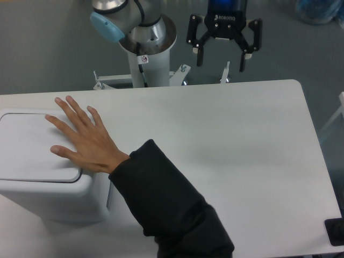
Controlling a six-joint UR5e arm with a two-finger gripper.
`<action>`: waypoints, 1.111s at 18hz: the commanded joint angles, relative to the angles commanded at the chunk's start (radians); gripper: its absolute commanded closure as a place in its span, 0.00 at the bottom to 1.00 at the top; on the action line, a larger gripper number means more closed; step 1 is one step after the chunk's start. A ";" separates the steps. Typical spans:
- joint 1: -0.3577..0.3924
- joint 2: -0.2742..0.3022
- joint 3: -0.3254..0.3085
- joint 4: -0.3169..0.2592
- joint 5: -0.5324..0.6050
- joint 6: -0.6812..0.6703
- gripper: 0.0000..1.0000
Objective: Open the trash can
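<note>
While the gripper [221, 58] hangs above the table's far edge, past mid-width, its two black fingers [198, 55] are spread wide with nothing between them. Arm column [146, 51] stands just behind the far edge, left of the gripper, blue cap on the joint above it. Trash can [45, 177] sits at the table's left edge, toward the near-left corner, partly cut off by the frame. White boxy body, rounded corners, flat rectangular lid [32, 145] down and flush, dark seam visible around its near-right corner. A person's hand [86, 141] lies flat on the lid's right side, palm down, fingers extended and fanned toward the far-left, not gripping anything. Thumb lies along the lid near its front seam. Black sleeve [166, 207] runs from the wrist down to the near edge, crossing the table right of the can. Hand and gripper are well apart, bare white table [231, 150] between them. Small dark object [336, 232] at the near-right corner, cut off by the frame, can't tell what it is. Grey floor [43, 48] beyond the far edge.
</note>
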 joint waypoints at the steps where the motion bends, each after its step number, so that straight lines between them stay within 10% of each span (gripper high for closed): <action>1: 0.015 0.003 -0.002 -0.002 0.000 0.000 0.00; 20: 0.149 0.052 -0.054 -0.008 -0.014 0.081 0.00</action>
